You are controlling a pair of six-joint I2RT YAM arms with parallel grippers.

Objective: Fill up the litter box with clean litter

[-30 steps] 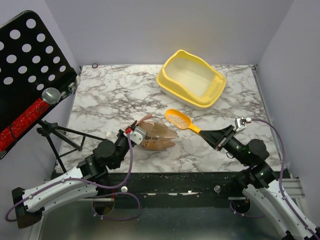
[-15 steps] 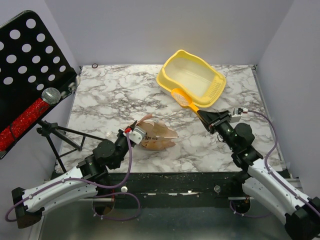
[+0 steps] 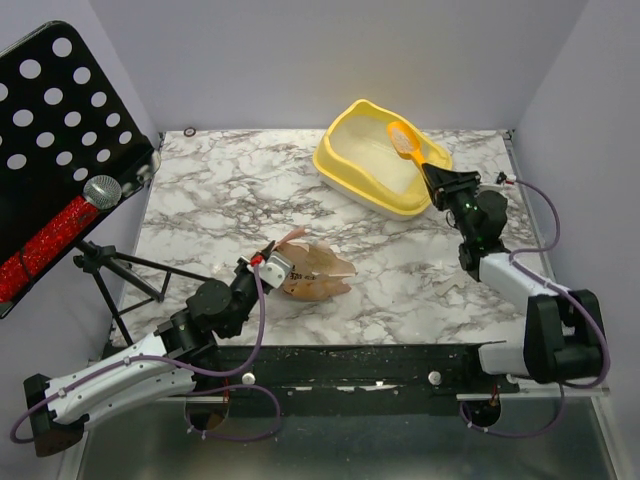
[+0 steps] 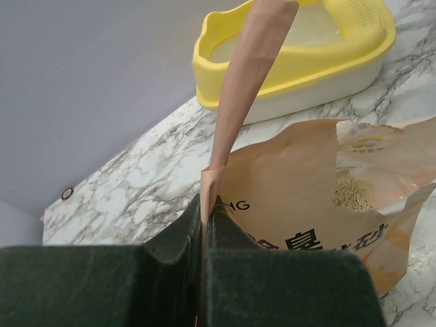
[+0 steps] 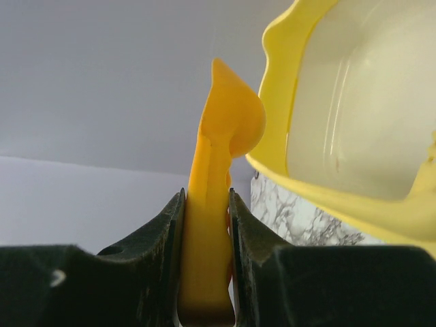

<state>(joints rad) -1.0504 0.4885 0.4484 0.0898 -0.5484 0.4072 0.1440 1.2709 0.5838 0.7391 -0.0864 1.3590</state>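
The litter box [image 3: 338,166] is a pale-yellow tray at the table's far edge, just right of centre, also in the left wrist view [image 4: 272,69] and the right wrist view [image 5: 278,61]. A yellow-orange scoop [image 3: 404,139] hangs over its right half, with litter in its bowl [image 5: 222,133]. My right gripper [image 3: 429,173] [image 5: 206,195] is shut on the scoop's handle. My left gripper [image 3: 267,262] [image 4: 205,202] is shut on the upper edge of the tan paper bag [image 3: 318,273] [image 4: 300,184], which lies open on the table. Clean litter [image 4: 353,190] shows as pale granules inside the bag's mouth.
A black perforated music stand [image 3: 60,140] on a tripod, with a microphone [image 3: 101,190], juts in over the table's left edge. Grey walls close off the back and both sides. Bare marble table [image 3: 230,195] lies between the bag and the litter box.
My right arm has carried the scoop from above the table beside the bag, away and to the right, over the litter box. The left arm and the bag have stayed still.
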